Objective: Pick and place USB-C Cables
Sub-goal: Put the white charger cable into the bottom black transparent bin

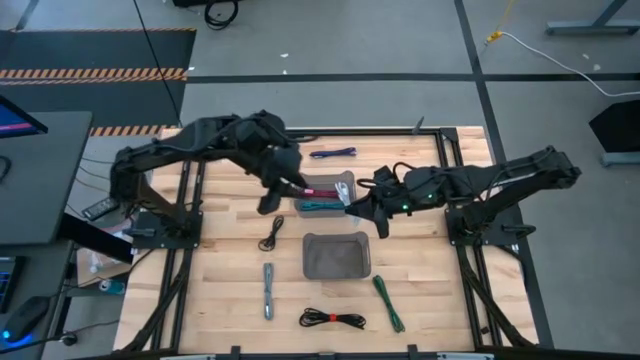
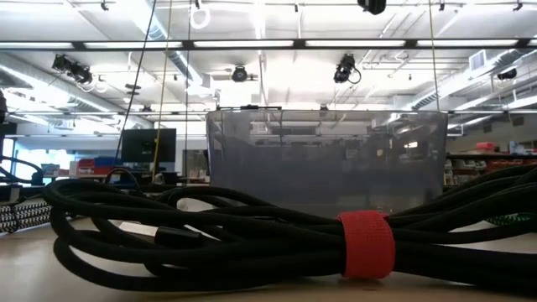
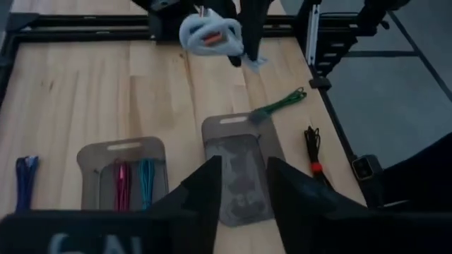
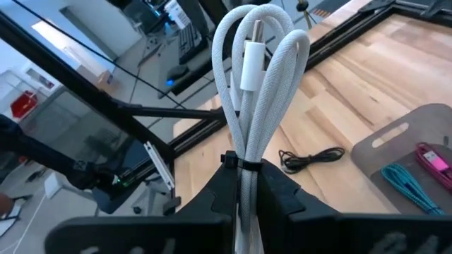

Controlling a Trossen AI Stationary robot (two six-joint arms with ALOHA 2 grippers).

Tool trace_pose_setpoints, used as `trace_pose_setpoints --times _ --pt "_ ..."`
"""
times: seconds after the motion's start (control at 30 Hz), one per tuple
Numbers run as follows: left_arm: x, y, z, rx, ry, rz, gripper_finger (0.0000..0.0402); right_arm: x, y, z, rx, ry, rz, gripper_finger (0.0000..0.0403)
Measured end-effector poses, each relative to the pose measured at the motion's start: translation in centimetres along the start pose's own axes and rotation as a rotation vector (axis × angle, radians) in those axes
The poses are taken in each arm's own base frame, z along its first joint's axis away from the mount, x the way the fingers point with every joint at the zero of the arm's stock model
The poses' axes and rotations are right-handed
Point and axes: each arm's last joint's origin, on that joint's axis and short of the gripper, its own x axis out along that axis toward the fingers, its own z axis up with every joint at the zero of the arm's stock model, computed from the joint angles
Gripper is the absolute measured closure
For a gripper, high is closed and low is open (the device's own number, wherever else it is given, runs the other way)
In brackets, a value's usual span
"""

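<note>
My right gripper (image 4: 244, 175) is shut on the white cable (image 4: 256, 77) and hovers over the right end of the far bin (image 1: 318, 207). That bin holds the maroon cable (image 4: 434, 156) and the teal cable (image 4: 406, 185). My left gripper (image 3: 244, 189) is open and touches nothing, above the table just left of the far bin. On the table lie the purple (image 1: 333, 153), black (image 1: 272, 233), grey (image 1: 268, 290), green (image 1: 388, 302) and black-with-red (image 1: 332, 319) cables. The last one fills the low view (image 2: 252, 239). My right gripper pinches the white cable bundle between its two fingers, across the bundle near its dark tie (image 4: 240, 165). The looped end and a white plug (image 4: 252, 67) stick out past the fingertips. The cable is lifted clear of the bin and the table.
A second translucent grey bin (image 1: 337, 256) sits nearer, with nothing in it that I can see. Black frame rails (image 1: 455, 190) run along the table's left, right and far sides. Bare wood shows between the loose cables (image 1: 230, 290).
</note>
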Motion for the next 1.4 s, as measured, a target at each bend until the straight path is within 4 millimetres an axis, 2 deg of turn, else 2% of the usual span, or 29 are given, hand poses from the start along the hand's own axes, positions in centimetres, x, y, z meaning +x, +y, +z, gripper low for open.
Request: trace_pose_setpoints --times 0.23,0.47,0.63,0.93,1.13,1.4 --pt "3.3 -0.2 1.0 0.05 -0.041 -0.038 0.0209 0.1 0.5 -0.1 -0.012 -0.005 0.033 0.037" --pt "3.6 -0.1 2.3 0.089 -0.162 -0.03 0.0181 0.2 0.9 -0.1 -0.035 -0.031 0.056 0.037" --pt "3.4 -0.4 3.1 0.105 -0.246 -0.092 0.0178 0.8 1.2 0.1 -0.08 -0.062 0.086 0.037" --pt "3.3 -0.5 3.4 0.083 -0.274 -0.129 0.0178 1.5 1.4 0.3 -0.133 -0.108 0.112 0.037" --pt "4.2 -0.2 3.2 0.068 -0.249 -0.133 0.0178 1.4 1.6 0.8 -0.175 -0.163 0.132 0.037" --pt "5.5 0.1 3.5 0.077 -0.27 -0.133 0.0183 1.8 1.5 0.6 -0.163 -0.145 0.123 0.037"
